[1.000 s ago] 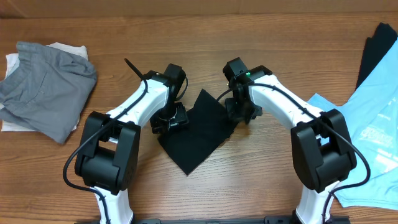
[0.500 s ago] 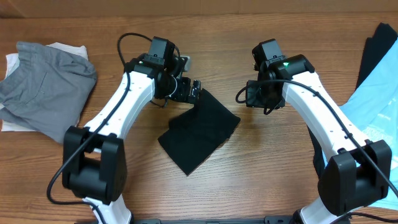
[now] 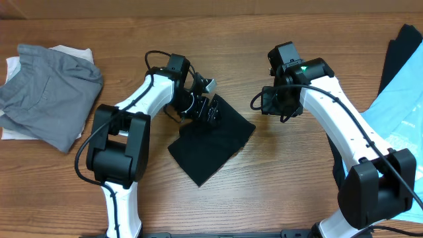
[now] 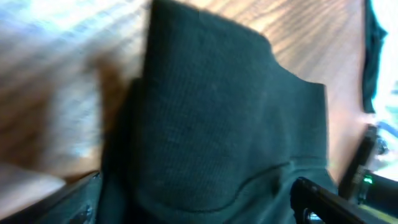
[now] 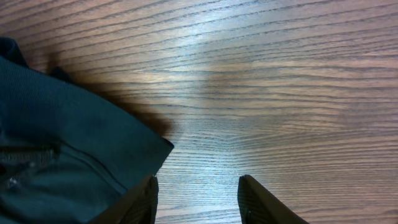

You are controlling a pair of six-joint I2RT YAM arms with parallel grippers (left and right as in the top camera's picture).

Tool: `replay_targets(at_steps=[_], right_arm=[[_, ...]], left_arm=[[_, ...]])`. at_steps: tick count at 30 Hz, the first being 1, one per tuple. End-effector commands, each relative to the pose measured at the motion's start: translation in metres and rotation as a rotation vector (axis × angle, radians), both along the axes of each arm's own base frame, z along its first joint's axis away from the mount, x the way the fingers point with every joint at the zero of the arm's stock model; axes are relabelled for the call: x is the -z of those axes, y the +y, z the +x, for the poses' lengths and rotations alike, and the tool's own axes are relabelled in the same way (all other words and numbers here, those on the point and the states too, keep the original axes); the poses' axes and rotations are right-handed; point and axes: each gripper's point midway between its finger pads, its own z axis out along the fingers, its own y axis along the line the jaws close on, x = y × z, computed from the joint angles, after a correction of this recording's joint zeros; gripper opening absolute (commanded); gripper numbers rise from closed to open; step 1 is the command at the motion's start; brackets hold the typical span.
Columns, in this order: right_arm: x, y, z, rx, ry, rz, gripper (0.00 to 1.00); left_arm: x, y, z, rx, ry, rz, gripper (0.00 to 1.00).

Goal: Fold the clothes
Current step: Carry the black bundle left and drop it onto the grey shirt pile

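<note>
Brown wood-grain table [image 3: 284, 198], smooth, with a soft sheen under the light. Folded black garment [image 3: 211, 142] of matt, finely ribbed knit cloth, with a stitched hem along its edge. Soft, creased cloth on the grey garment [image 3: 46, 92] far left, over a white piece [image 3: 10, 66]. Smooth light blue printed T-shirt [image 3: 396, 125] at right. Glossy white plastic shells on the left arm [image 3: 142, 100] and right arm [image 3: 337, 125], matt black at the joints.

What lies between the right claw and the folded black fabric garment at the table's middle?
Nothing visible. The right claw hangs open over the brown wooden table, and the folded black fabric garment lies close beside it, with only bare wood between them.
</note>
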Motion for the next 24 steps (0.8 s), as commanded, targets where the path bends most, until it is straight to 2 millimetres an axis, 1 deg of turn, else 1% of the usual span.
replay_targets(at_steps=[1, 2, 3, 5, 9, 11, 14, 16, 17, 18, 21, 24], right_arm=[[-0.005, 0.002, 0.003, 0.006, -0.018, 0.005, 0.45], [-0.005, 0.002, 0.003, 0.006, -0.017, 0.005, 0.45], [-0.005, 0.002, 0.003, 0.006, -0.017, 0.004, 0.45], [-0.005, 0.001, 0.002, 0.006, -0.014, 0.004, 0.45], [-0.005, 0.001, 0.002, 0.006, -0.014, 0.003, 0.45], [-0.005, 0.001, 0.002, 0.006, -0.012, 0.003, 0.45], [-0.005, 0.001, 0.001, 0.000, -0.011, 0.001, 0.45], [-0.005, 0.001, 0.001, -0.002, -0.011, 0.000, 0.45], [-0.005, 0.001, 0.001, -0.002, -0.010, 0.000, 0.45], [-0.005, 0.001, 0.001, -0.002, -0.009, -0.001, 0.45], [-0.004, -0.004, 0.000, 0.002, -0.009, -0.027, 0.45], [-0.004, -0.011, 0.000, 0.008, -0.013, -0.066, 0.45]], left_arm=[[0.032, 0.000, -0.022, 0.028, 0.125, -0.007, 0.89], [0.036, 0.002, -0.025, 0.026, 0.146, -0.002, 0.82], [0.037, 0.003, -0.025, 0.023, 0.154, -0.001, 0.72], [0.037, 0.004, -0.025, 0.020, 0.155, -0.002, 0.51], [0.037, 0.004, -0.023, 0.019, 0.150, 0.002, 0.04], [0.037, 0.005, -0.022, 0.016, 0.147, 0.001, 0.04], [0.031, 0.008, -0.012, -0.007, 0.135, -0.002, 0.04], [0.017, 0.014, 0.006, -0.053, 0.124, -0.007, 0.04], [0.007, 0.018, 0.017, -0.073, 0.108, -0.007, 0.04], [0.001, 0.022, 0.023, -0.086, 0.096, -0.001, 0.04], [-0.017, 0.047, 0.049, -0.198, 0.060, 0.097, 0.04], [-0.039, 0.083, 0.073, -0.381, 0.020, 0.195, 0.04]])
